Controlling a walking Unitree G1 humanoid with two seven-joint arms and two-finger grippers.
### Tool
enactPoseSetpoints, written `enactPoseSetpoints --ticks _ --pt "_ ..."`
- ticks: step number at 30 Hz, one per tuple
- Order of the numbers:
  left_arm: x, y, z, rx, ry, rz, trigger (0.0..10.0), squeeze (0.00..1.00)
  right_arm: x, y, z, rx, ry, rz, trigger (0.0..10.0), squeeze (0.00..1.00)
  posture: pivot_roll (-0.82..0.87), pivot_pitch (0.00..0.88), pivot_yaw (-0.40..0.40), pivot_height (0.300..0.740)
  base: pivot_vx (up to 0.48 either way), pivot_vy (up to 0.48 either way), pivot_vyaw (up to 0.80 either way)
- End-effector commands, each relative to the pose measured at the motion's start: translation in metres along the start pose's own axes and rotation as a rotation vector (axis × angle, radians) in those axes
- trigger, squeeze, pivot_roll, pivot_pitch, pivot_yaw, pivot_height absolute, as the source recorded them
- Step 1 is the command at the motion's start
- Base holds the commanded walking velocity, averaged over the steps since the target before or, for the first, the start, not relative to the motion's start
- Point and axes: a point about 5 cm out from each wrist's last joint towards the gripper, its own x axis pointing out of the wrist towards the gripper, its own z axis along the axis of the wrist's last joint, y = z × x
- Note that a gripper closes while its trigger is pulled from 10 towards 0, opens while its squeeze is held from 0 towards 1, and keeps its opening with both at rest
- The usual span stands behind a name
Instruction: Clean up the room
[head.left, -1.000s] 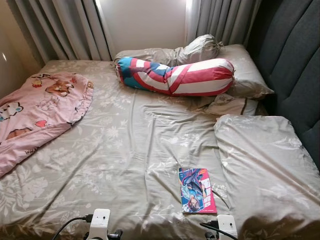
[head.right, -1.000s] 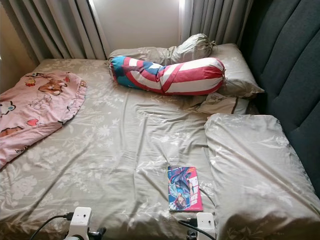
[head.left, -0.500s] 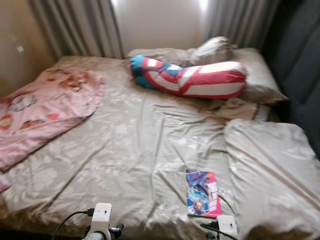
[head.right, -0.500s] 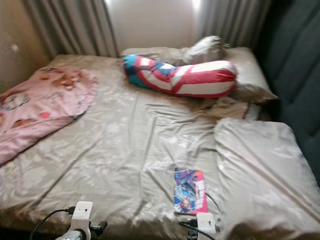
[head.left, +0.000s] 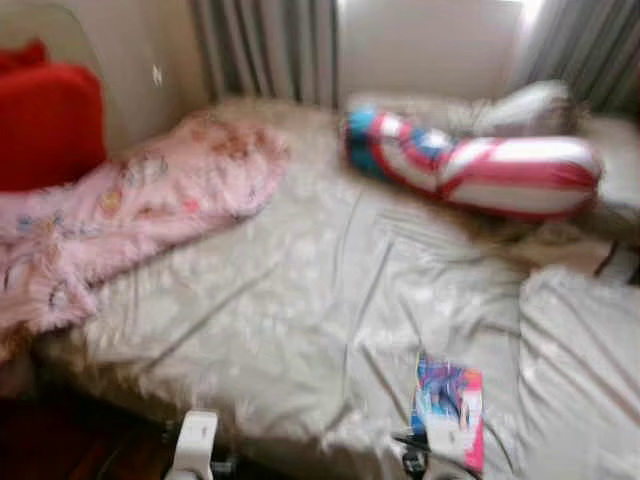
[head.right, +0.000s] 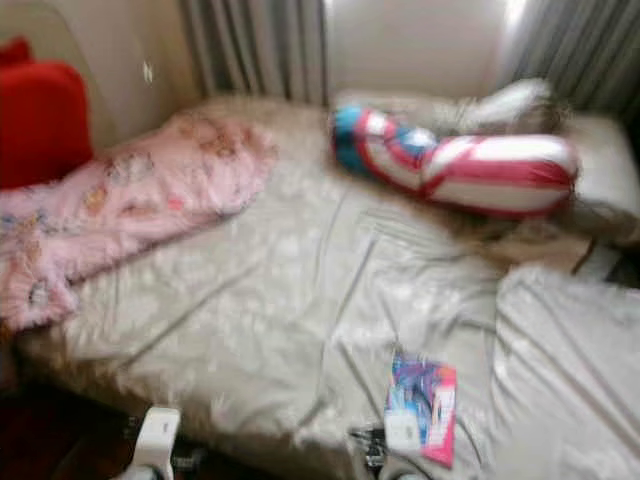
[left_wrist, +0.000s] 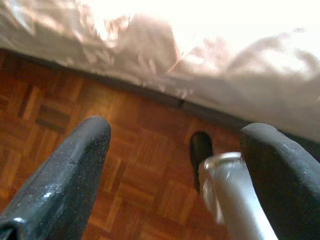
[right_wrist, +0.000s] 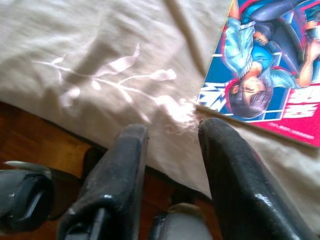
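Comic book (head.left: 447, 409) sits on the bed (head.left: 300, 300) near the right front edge. Right pincer (right_wrist: 172, 150) hangs fingers apart just beside its corner, holding nothing. Left pincer (left_wrist: 175, 165) is spread wide over the wood floor (left_wrist: 60, 120).

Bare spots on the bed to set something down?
Bare sheet mid-bed, between the pink blanket, the striped bolster and the comic book. The head end is crowded with pillows.
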Motion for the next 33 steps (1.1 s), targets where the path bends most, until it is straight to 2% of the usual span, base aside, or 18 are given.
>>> enactPoseSetpoints --ticks 1,10,16,33 --pt "-0.0002 -0.0053 -0.0031 0.008 0.013 -0.015 10.0 0.00 -0.0030 -0.0088 -0.0090 0.020 0.029 -0.025 10.0 0.00 -0.04 0.023 -0.005 0.740 0.000 0.000 0.00" --pt "0.0000 -0.0061 -0.0031 -0.002 0.016 -0.015 10.0 0.00 -0.0022 -0.0082 -0.0054 0.030 0.015 -0.022 10.0 0.00 -0.03 0.027 -0.009 0.740 0.000 0.000 0.00" --pt "0.0001 -0.0062 -0.0032 0.003 0.022 -0.014 10.0 0.00 -0.0013 -0.0064 -0.0028 0.025 0.008 -0.017 10.0 0.00 -0.03 0.027 -0.010 0.740 0.000 0.344 0.00" --pt "0.0002 -0.0047 -0.0027 0.019 0.025 -0.013 10.0 0.00 -0.0012 -0.0041 -0.0030 0.014 0.008 -0.006 10.0 0.00 -0.03 0.028 -0.006 0.740 0.000 0.071 0.00"
